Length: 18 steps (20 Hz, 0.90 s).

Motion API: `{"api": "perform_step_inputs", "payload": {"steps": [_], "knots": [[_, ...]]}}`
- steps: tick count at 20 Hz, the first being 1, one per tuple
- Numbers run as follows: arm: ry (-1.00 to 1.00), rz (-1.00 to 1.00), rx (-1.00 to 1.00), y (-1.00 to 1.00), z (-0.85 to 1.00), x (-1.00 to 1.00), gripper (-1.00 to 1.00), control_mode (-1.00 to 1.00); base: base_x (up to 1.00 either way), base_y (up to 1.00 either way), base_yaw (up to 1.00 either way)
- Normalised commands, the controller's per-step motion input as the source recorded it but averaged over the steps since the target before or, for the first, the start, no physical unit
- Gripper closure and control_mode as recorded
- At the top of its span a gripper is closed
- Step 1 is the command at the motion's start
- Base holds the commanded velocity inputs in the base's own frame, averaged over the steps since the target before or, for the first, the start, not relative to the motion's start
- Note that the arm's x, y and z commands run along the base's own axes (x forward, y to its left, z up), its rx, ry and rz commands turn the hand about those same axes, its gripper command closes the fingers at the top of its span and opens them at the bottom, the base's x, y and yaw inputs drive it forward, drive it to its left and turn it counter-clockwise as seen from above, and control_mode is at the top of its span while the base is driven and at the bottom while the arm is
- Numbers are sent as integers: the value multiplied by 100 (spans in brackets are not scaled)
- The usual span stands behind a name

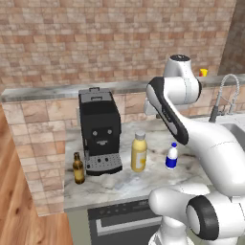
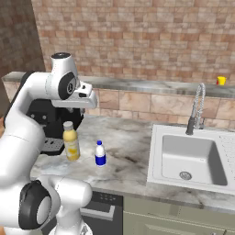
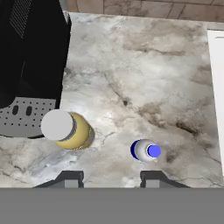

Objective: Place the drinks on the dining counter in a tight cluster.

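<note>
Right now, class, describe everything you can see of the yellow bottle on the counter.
The yellow bottle is the tallest of the three drinks, with a rounded mustard-yellow body that looks like smooth plastic and a pale cap, shut. It stands upright on the veined marble counter, just to the right of the black coffee machine, close to it but apart. The small blue-and-white bottle stands to its right, not touching. From the hand view its cap is a plain pale disc. Nothing grips it.

The arm (image 1: 210, 143) is made of glossy white rounded shells, joined by dark grey rings and a black band. Two small dark fingers (image 3: 69, 178) are set on the hand.
</note>
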Motion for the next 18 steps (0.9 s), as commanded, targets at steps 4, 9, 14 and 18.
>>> {"api": "perform_step_inputs", "payload": {"steps": [4,9,14,18], "knots": [[0,0,0,0,0,-16,-100,-100,0,0,0],[0,5,0,13,0,-15,-100,-100,0,0,0],[0,12,0,23,0,-2,-100,-100,0,0,0],[0,13,0,48,0,5,-100,-100,0,0,0]]}}
